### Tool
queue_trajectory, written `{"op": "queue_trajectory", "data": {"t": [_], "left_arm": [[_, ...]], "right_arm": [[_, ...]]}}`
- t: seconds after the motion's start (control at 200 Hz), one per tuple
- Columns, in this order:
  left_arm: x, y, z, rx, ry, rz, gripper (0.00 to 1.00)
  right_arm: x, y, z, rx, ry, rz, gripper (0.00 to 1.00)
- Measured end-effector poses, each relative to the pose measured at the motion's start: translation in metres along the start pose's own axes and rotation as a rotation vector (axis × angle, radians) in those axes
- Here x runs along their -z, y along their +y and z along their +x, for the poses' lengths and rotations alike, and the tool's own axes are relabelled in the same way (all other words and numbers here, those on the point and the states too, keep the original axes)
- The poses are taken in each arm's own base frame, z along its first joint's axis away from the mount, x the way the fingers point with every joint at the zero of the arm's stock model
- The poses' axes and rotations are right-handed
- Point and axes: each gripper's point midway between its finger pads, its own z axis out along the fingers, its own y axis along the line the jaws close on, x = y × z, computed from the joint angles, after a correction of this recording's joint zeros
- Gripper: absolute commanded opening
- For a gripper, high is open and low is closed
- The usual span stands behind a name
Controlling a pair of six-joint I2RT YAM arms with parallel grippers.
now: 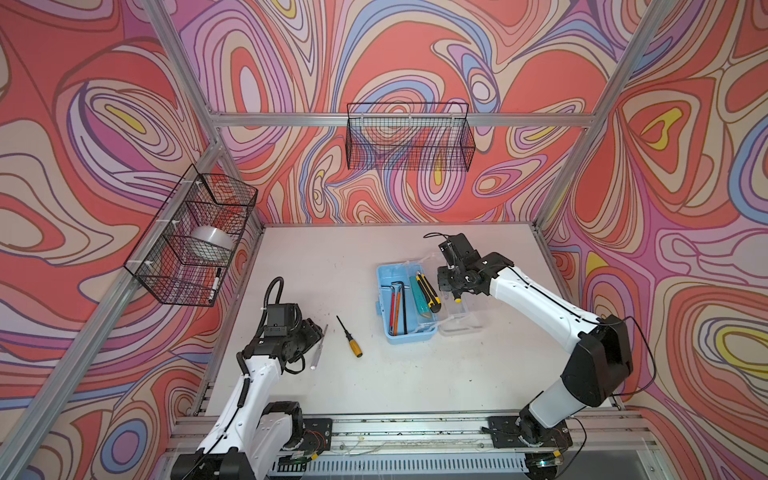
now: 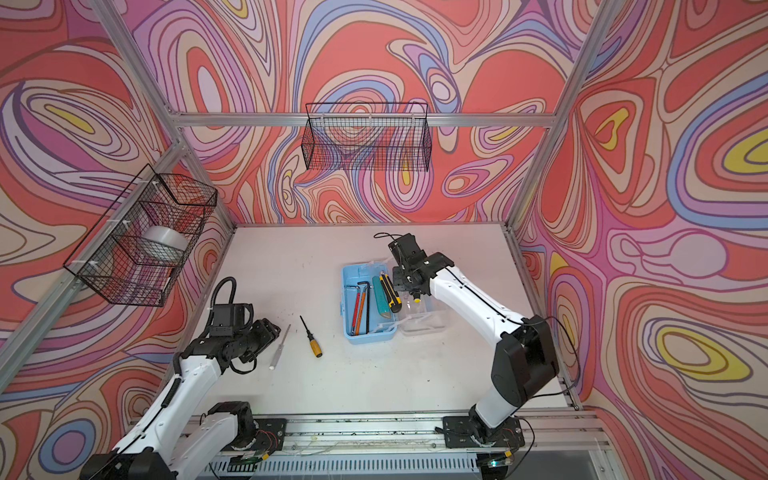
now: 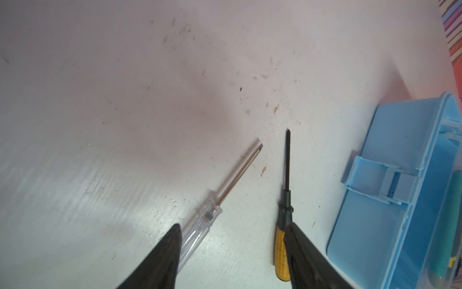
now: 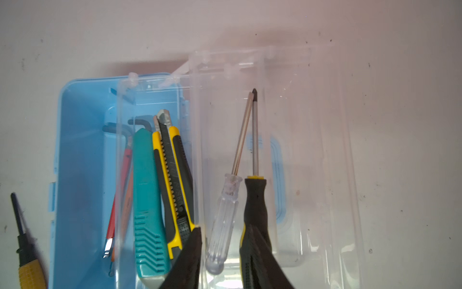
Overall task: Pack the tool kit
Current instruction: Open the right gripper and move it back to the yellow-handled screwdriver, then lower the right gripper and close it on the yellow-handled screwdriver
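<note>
The tool kit's light-blue box [image 1: 384, 286] lies open on the table right of centre, its clear lid [image 1: 463, 318] folded out to the right. Inside are hex keys [image 1: 397, 305], a teal utility knife [image 1: 417, 301] and a yellow-black one [image 1: 428, 291]. My right gripper [image 4: 225, 226] hovers over the lid, open, with a clear-handled screwdriver [image 4: 226, 207] and a black-handled one [image 4: 255, 200] lying between its fingers. My left gripper [image 3: 233, 225] stands open low over the table. A clear tester screwdriver [image 3: 207, 215] lies by one finger, a yellow-handled screwdriver [image 3: 282, 247] by the other.
A black wire basket [image 1: 409, 137] hangs on the back rail. Another wire basket [image 1: 195, 241] on the left frame holds a white bowl [image 1: 212, 243] and a marker [image 1: 216, 282]. The aluminium frame posts border the white table [image 1: 324, 266].
</note>
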Motion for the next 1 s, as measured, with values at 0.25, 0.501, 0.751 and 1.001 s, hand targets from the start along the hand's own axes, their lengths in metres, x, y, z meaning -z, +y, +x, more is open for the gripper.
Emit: {"op": "queue_trajectory", "data": {"t": [0.25, 0.501, 0.751, 1.001], "left_arm": [[0.0, -0.014, 0.012, -0.197, 0.012, -0.134, 0.64], [0.002, -0.003, 0.025, -0.212, 0.017, -0.168, 0.64], [0.009, 0.015, 0.041, -0.153, 0.005, -0.145, 0.65], [-0.002, 0.042, 0.063, -0.095, 0.051, -0.18, 0.65]], "right_arm": [[0.044, 0.092, 0.001, 0.135, -0.088, -0.177, 0.32], [0.034, 0.179, 0.045, 0.268, -0.022, -0.316, 0.37], [-0.011, 0.233, 0.115, 0.354, 0.135, -0.368, 0.43], [-0.025, 0.271, 0.142, 0.39, 0.185, -0.43, 0.46]]}}
